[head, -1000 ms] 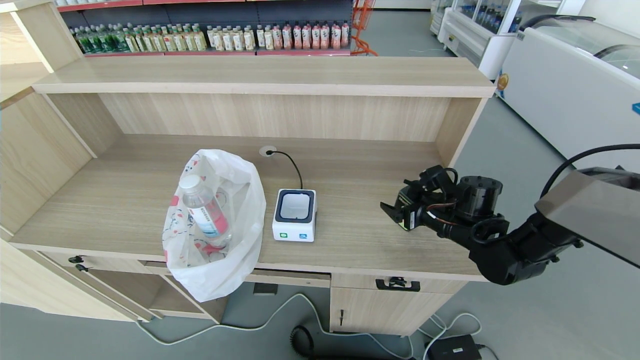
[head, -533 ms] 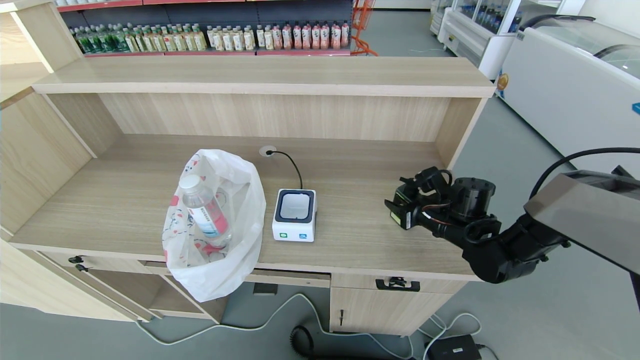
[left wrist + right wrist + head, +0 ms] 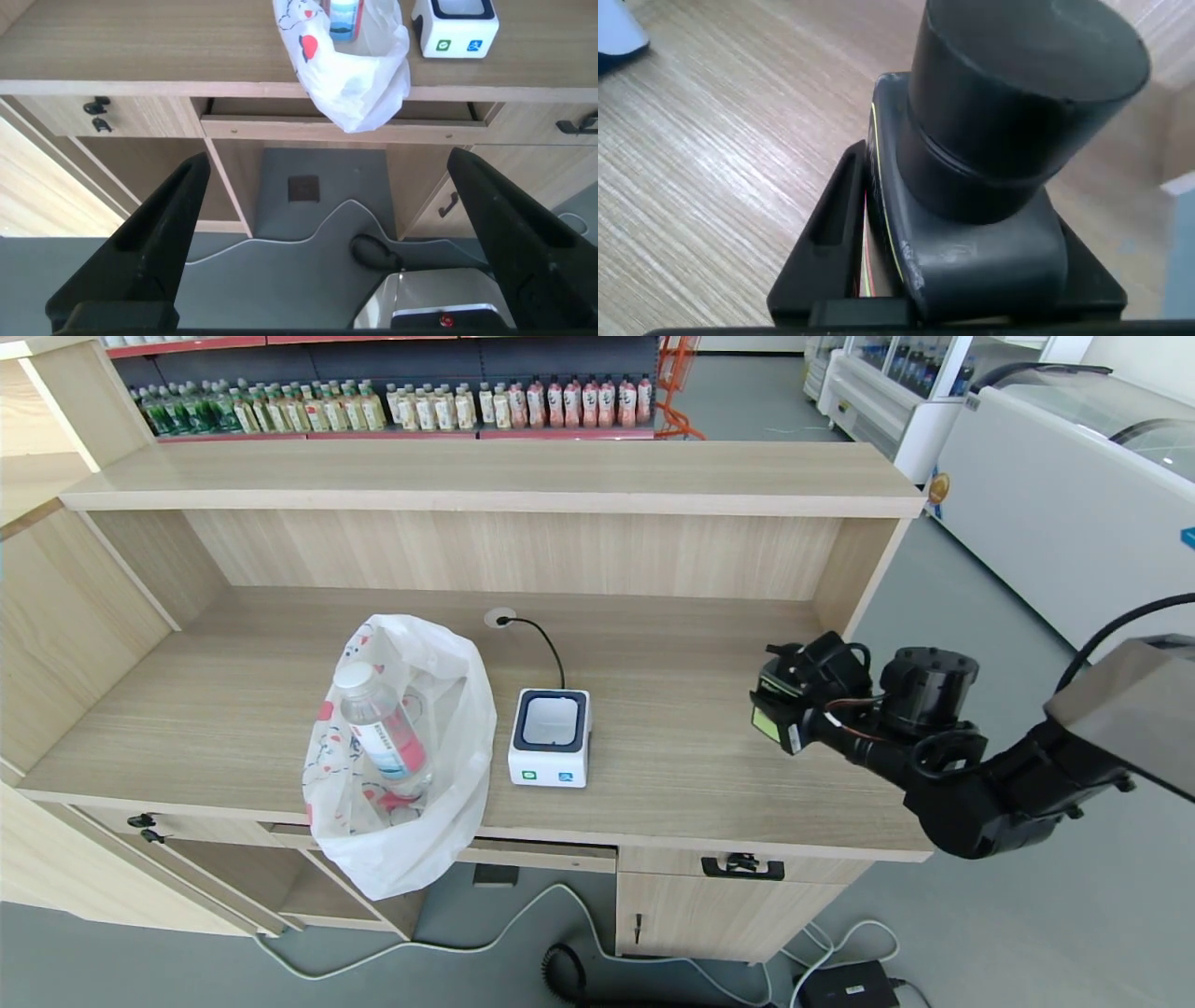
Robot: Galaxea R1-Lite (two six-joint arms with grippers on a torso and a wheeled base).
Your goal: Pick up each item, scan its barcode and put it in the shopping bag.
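Rightward drew the right hand (image 3: pixel 773 709), grip impossible to tell, away from the scanner (image 3: pixel 550 737), likely because the bottle (image 3: pixel 381 728) already leaned inside the bag (image 3: pixel 448 784) at the front edge of the surface (image 3: pixel 672 644), while the left hand (image 3: pixel 327 163) hung spread, low before it.

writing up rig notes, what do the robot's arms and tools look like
The right arm is matte black with rounded joints, a stubby cylinder and a flat grey panel behind. A thick black cable arcs over it. The right tool is black with thin red wires. The left tool has two broad black wedge-shaped fingers.
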